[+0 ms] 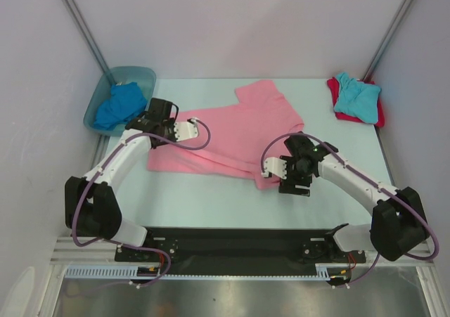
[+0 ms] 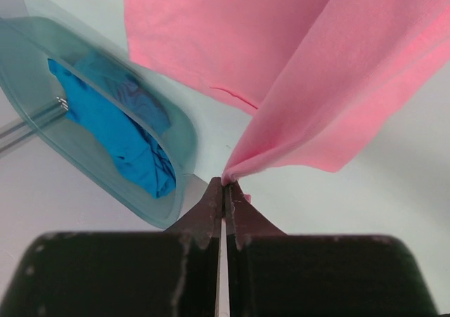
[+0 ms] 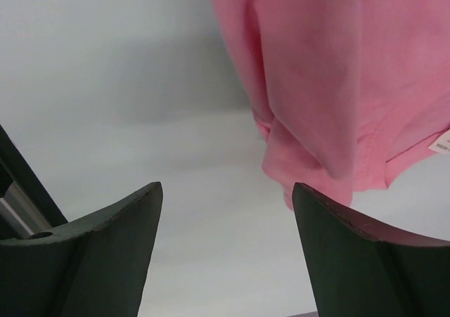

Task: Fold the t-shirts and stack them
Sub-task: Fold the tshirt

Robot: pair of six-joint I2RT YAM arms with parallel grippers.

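The pink t-shirt (image 1: 232, 131) lies partly folded across the middle of the table. My left gripper (image 1: 181, 128) is shut on its left edge; in the left wrist view the cloth (image 2: 316, 92) rises from the pinched tips (image 2: 226, 185). My right gripper (image 1: 274, 166) is open and empty beside the shirt's near right corner (image 3: 316, 120). The royal blue t-shirt (image 1: 119, 105) lies crumpled in the tub, and it also shows in the left wrist view (image 2: 116, 120). The turquoise t-shirt (image 1: 356, 95) lies on the red t-shirt (image 1: 380, 111) at the back right.
A blue-green translucent tub (image 1: 143, 74) stands at the back left corner, close to my left arm, and also shows in the left wrist view (image 2: 179, 131). White walls and metal posts enclose the table. A black rail runs along the near edge (image 1: 232, 243).
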